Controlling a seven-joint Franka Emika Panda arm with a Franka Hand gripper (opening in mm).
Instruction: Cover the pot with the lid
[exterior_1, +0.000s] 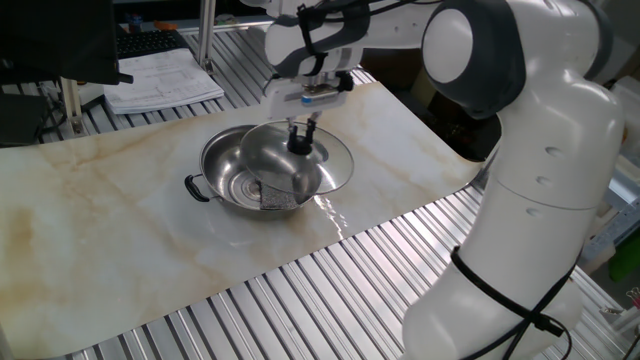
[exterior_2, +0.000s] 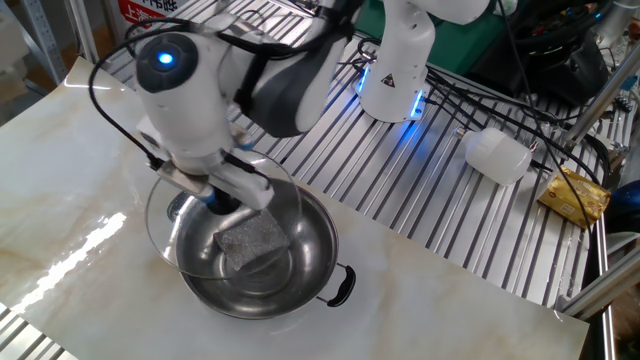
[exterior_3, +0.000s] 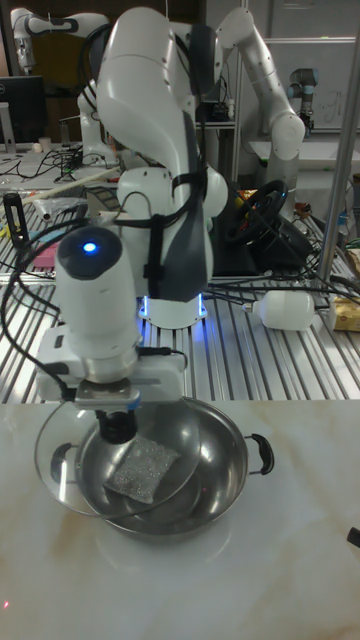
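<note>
The gripper (exterior_1: 302, 128) is clenched on the knob of the lid (exterior_1: 318, 160), held off-centre over the pot (exterior_1: 228, 172). Released now, its rim could catch the pot's edge and slide onto the table (exterior_1: 120, 240)

A wide, shallow, round pot (exterior_1: 240, 175) of shiny stainless steel is seen resting upright on a pale marbled tabletop. A small black handle is fixed to each side, and concentric rings are visible on its bottom. A flat grey textured square lies inside it. A round clear glass lid (exterior_1: 320, 165) with a thin metal rim is held above the pot by a small black knob (exterior_1: 299, 146) at its centre. The lid is tilted and set off to one side, so that only part of the pot's opening is overlapped and part of its rim juts past the pot's edge. The pot is left uncovered.
</note>
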